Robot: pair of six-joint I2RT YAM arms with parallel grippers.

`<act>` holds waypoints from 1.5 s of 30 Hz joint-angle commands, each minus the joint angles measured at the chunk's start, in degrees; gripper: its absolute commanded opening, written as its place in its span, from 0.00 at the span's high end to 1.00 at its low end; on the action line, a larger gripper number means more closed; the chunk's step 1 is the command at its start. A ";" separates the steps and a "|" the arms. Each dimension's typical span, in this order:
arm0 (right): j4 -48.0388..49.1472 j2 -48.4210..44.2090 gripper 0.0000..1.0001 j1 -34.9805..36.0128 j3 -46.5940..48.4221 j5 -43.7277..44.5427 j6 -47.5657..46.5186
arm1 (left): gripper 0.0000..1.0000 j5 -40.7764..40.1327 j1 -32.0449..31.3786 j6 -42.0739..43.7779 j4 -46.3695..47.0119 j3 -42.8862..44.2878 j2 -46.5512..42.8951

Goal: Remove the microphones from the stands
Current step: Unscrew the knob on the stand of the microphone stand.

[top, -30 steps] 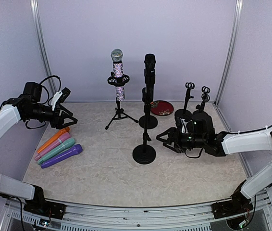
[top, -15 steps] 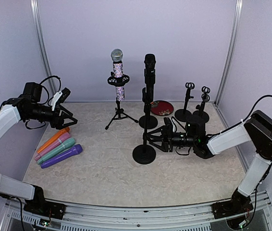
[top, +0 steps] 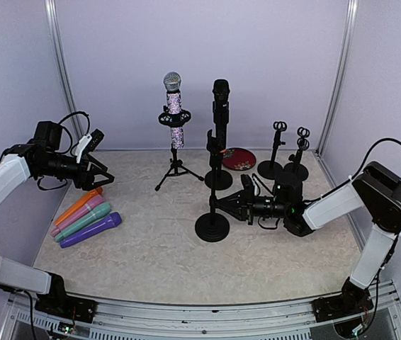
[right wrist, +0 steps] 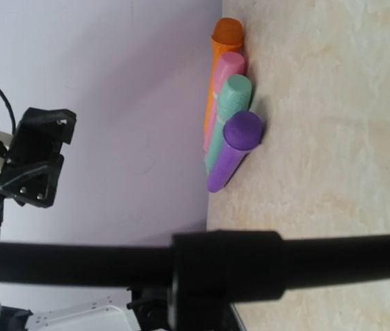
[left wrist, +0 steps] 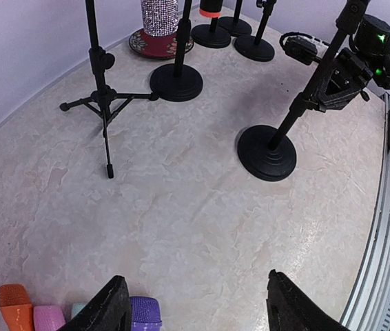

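A black microphone (top: pixel 220 106) stands upright on top of a black stand with a round base (top: pixel 212 227). My right gripper (top: pixel 221 207) reaches in from the right, low on the stand's pole (top: pixel 216 191), and is shut on it just above the base. In the right wrist view that pole (right wrist: pixel 226 274) crosses the frame close up and hides the fingers. My left gripper (top: pixel 98 174) hangs open at the far left above the coloured microphones, holding nothing; its fingertips (left wrist: pixel 118 293) stand wide apart.
A glittery microphone (top: pixel 175 106) sits on a tripod stand (top: pixel 176 170). Another round base (top: pixel 218 179) stands behind the gripped stand. Three empty clip stands (top: pixel 277 145) and a red plate (top: pixel 239 158) are at the back right. Orange, pink, teal and purple microphones (top: pixel 87 219) lie at the left.
My right gripper has moved left from beside the empty stands to the front stand's pole and closed on it. The left arm has stayed still.
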 commanded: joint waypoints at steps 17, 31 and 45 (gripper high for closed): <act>-43.65 -12.85 1.00 5.33 8.90 25.36 -37.52 | 0.35 0.06 -0.17 0.59 -0.86 1.64 -0.34; -59.59 -11.33 1.00 20.88 18.07 63.39 -56.92 | 0.35 0.37 -0.22 0.40 -0.87 1.49 -0.23; -58.17 -13.53 0.53 25.12 16.46 73.88 -62.48 | 0.35 0.49 -0.27 0.66 -1.12 1.00 -0.47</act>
